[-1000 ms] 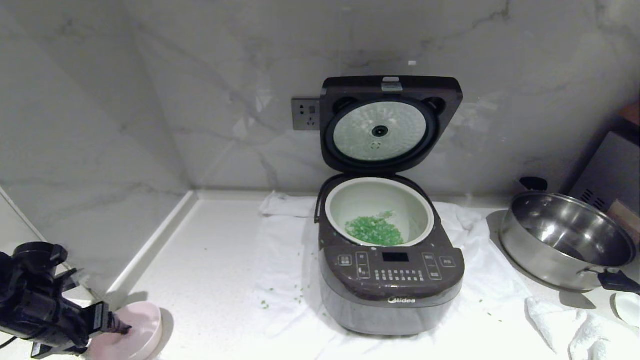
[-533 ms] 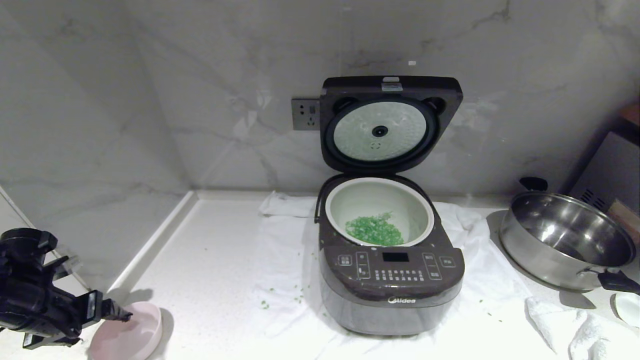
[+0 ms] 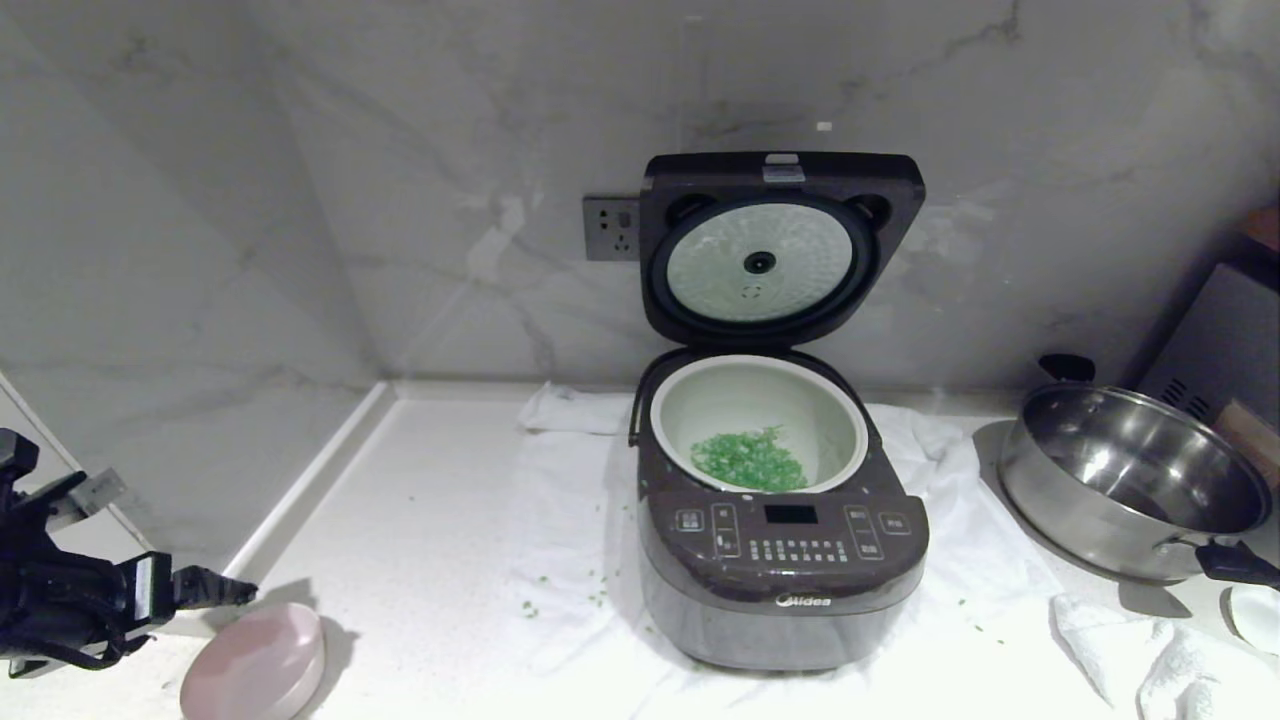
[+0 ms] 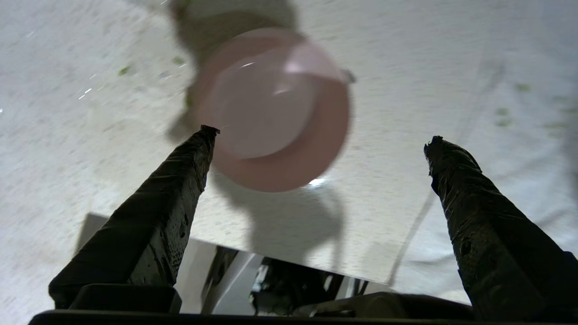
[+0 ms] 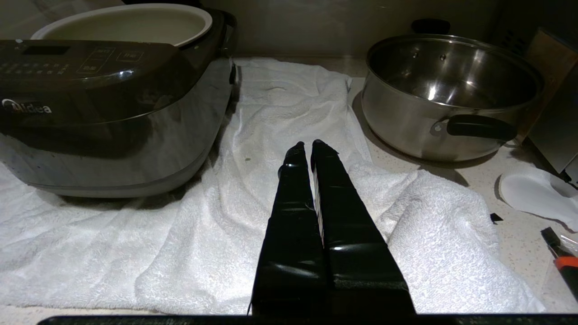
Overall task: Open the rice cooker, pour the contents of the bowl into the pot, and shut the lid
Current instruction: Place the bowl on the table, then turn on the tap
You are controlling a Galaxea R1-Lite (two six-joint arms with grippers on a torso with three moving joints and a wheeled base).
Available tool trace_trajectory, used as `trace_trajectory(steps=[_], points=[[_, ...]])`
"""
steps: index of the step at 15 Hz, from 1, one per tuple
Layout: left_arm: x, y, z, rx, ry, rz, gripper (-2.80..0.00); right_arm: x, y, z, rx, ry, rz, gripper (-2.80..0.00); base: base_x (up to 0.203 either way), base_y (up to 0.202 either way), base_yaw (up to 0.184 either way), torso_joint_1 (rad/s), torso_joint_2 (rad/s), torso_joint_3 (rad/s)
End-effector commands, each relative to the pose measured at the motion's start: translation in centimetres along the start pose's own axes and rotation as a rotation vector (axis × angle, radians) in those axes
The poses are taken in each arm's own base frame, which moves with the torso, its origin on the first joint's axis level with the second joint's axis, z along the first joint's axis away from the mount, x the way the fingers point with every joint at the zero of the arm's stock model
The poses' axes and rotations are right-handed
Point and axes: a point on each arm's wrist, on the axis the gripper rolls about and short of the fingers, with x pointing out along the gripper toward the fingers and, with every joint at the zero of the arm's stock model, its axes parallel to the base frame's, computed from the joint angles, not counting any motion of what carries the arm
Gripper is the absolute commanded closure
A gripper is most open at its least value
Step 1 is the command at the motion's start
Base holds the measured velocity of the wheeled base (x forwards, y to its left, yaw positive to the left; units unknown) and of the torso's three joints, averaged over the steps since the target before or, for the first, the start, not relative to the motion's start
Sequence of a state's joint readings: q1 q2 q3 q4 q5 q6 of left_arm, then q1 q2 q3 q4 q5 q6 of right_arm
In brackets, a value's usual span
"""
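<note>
The rice cooker (image 3: 780, 575) stands mid-counter on a white towel with its lid (image 3: 780, 245) hinged upright against the wall. Its pot (image 3: 700, 400) holds the contents of the bowl (image 3: 750, 460), a heap of chopped green bits. The pale pink bowl (image 3: 255, 665) (image 4: 275, 108) lies alone on the counter at the front left. My left gripper (image 3: 205, 590) (image 4: 321, 134) hovers open just above and left of the bowl, touching nothing. Well above the counter, in front of the towel to the right of the cooker (image 5: 90, 104), my right gripper (image 5: 311, 144) is shut and empty.
A large steel pan (image 3: 1130, 480) (image 5: 451, 90) with black handles sits right of the cooker. The white towel (image 3: 570, 520) carries stray green bits, and a crumpled cloth (image 3: 1150, 650) lies front right. A wall socket (image 3: 610, 228) is beside the lid. The counter's front edge (image 4: 253, 253) runs under my left gripper.
My left gripper has opened, let go of the bowl, and drawn up and back to the left. The bowl stays on the counter. The right arm has not moved.
</note>
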State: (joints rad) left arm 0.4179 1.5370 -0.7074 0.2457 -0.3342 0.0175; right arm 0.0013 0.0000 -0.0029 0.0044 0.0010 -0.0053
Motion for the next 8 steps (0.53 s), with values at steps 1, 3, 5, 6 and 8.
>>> trace_trajectory(steps=[1,3,5,6,8], points=[[-4.2,-2.0,-1.0,0.081,-0.165,-0.135,-2.8,0.0,0.0,0.0,-0.001,0.0,0.001,0.0,0.0,0.0,0.0,0.0,0.0,0.0],[-5.5,-3.9,-1.7,0.17,-0.205,-0.227,-2.8,0.0,0.0,0.0,-0.001,0.001,0.001,0.0,0.0,0.0,0.0,0.0,0.0,0.0],[-6.4,-5.9,-2.7,0.278,-0.237,-0.303,-2.8,0.0,0.0,0.0,-0.001,0.0,0.001,0.0,0.0,0.0,0.0,0.0,0.0,0.0],[-6.8,-6.7,-3.2,0.329,-0.273,-0.336,-2.8,0.0,0.0,0.0,-0.001,0.001,0.001,0.0,0.0,0.0,0.0,0.0,0.0,0.0],[-7.5,-7.6,-4.0,0.407,-0.374,-0.389,-2.8,0.0,0.0,0.0,0.0,0.0,0.001,0.0,0.0,0.0,0.0,0.0,0.0,0.0]])
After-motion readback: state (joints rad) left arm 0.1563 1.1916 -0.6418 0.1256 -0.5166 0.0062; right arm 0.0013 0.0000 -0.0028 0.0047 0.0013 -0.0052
